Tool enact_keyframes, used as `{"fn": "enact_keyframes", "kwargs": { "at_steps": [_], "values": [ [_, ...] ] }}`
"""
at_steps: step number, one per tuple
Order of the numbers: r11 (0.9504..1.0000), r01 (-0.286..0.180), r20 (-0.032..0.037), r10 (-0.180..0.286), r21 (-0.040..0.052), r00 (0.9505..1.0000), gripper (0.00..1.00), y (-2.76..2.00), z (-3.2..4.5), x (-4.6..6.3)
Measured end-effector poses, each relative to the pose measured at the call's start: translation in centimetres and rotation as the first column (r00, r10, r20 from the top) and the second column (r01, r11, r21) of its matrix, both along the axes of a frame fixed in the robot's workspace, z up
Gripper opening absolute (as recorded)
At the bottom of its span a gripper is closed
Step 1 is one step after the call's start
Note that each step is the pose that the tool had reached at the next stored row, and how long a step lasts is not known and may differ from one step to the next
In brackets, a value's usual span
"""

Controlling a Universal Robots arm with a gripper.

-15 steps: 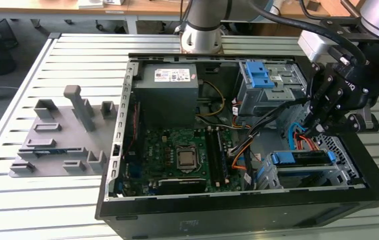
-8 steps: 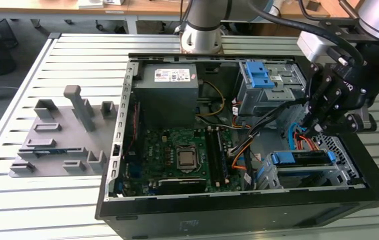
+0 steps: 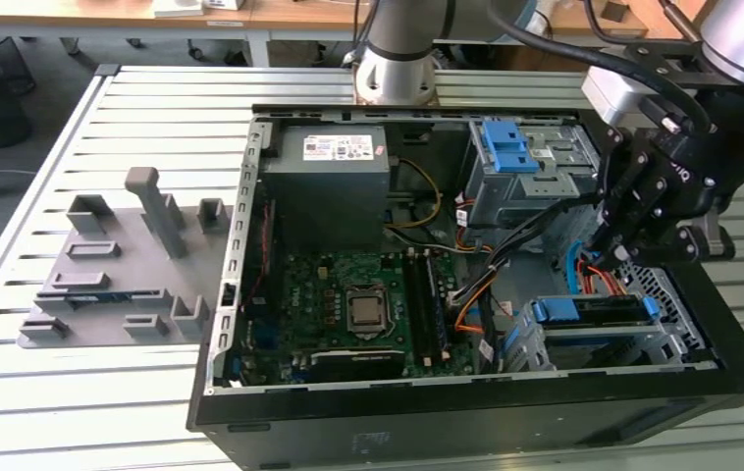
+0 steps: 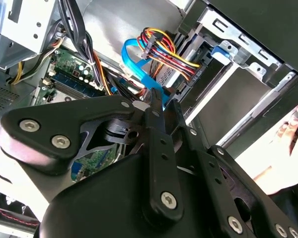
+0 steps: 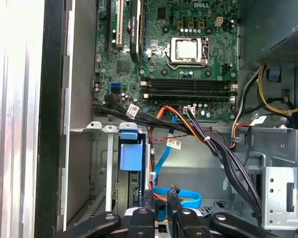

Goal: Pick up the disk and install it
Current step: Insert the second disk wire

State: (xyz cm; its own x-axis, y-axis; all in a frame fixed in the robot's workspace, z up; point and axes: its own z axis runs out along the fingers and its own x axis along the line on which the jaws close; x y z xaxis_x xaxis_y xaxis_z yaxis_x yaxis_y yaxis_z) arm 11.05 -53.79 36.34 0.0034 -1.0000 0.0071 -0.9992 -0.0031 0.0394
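The disk [image 3: 604, 312] lies in the lower drive cage at the front right corner of the open computer case, its blue carrier frame facing the motherboard. In the first wrist view the disk's blue carrier [image 5: 129, 151] sits seated in the metal bay. My black gripper [image 3: 608, 257] hovers just above that cage, apart from the disk. In both wrist views its fingers [image 5: 161, 194] [image 4: 163, 99] stand close together with nothing held between them; a blue flat cable [image 5: 181, 196] runs behind the tips.
Bundled black, orange and red cables [image 5: 198, 136] cross between the bay and the motherboard [image 3: 359, 304]. A grey power-supply box [image 3: 333, 162] and an upper cage with blue latches [image 3: 509, 147] sit at the back. A grey fixture [image 3: 117, 265] stands left of the case. A person's hand [image 4: 288, 136] rests outside the case wall.
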Motion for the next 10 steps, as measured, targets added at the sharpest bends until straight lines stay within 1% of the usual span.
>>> {"fn": "enact_keyframes", "kwargs": {
  "at_steps": [4,10],
  "values": [
    [1.0000,0.000,-0.0029,0.000,-0.0001,1.0000,0.25,0.00,-0.21,0.06],
    [1.0000,0.000,-0.0034,0.000,-0.0001,1.0000,0.24,0.00,-0.34,0.10]
  ]
}}
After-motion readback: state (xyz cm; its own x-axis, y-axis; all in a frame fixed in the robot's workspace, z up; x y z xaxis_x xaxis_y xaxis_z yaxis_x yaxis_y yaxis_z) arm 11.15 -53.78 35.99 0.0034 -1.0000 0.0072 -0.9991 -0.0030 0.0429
